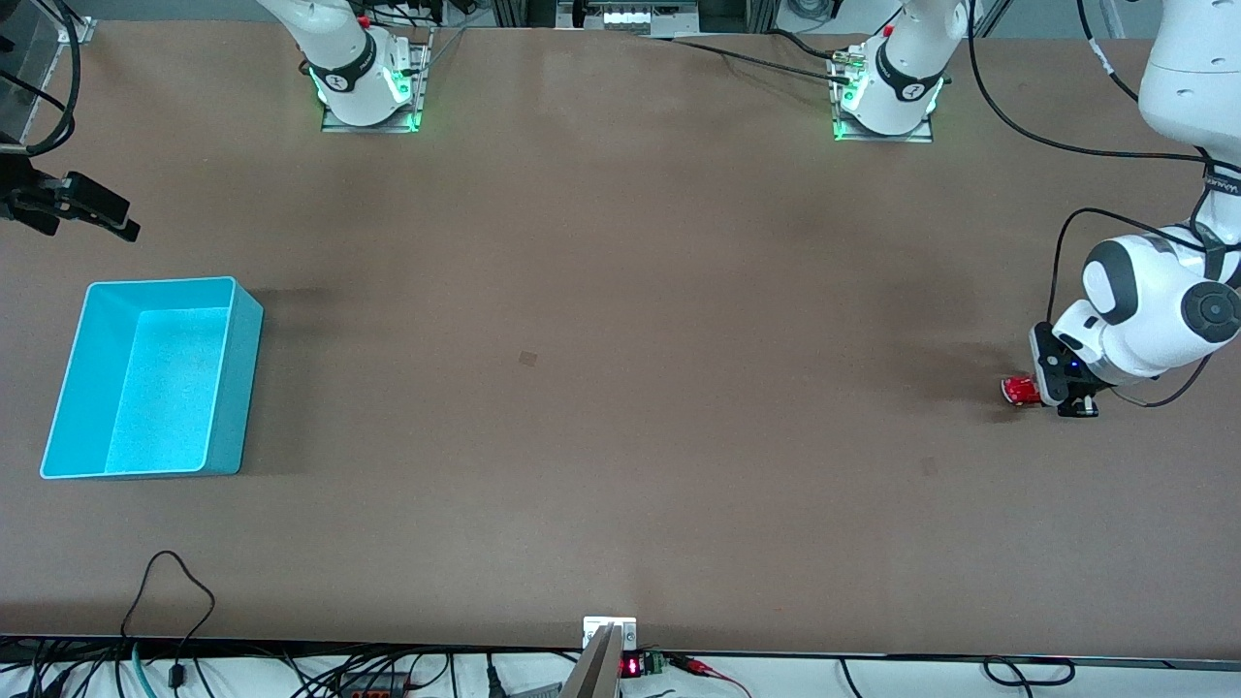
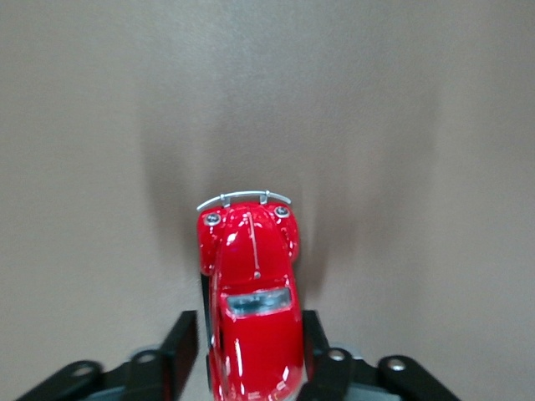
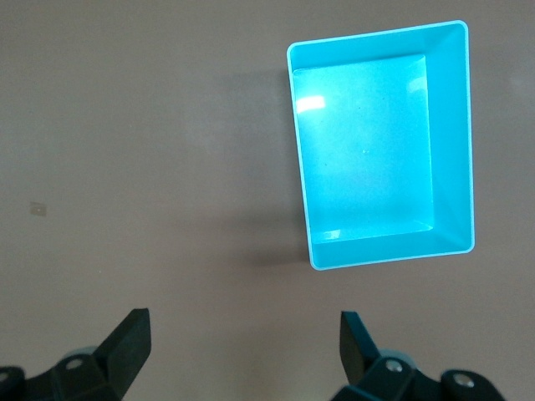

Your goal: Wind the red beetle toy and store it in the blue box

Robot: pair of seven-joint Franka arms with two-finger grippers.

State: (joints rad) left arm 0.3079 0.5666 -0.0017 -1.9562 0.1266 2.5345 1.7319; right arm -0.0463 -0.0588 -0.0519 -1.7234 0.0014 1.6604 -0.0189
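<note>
The red beetle toy (image 1: 1018, 391) stands on its wheels on the table at the left arm's end. My left gripper (image 1: 1052, 396) is down at the table around its rear half. In the left wrist view the toy (image 2: 251, 276) sits between the black fingers (image 2: 179, 342), with a thin gap of table on one side, so the left gripper (image 2: 248, 334) is open. The blue box (image 1: 238, 388) stands empty at the right arm's end. My right gripper (image 1: 124, 221) hangs open and empty beside the box (image 3: 451, 134), its jaws (image 3: 247, 330) wide apart over bare table.
A small dark mark (image 1: 526, 358) lies mid-table. The two arm bases (image 1: 368, 87) stand along the farthest edge. Cables and a small mount (image 1: 609, 635) line the edge nearest the front camera.
</note>
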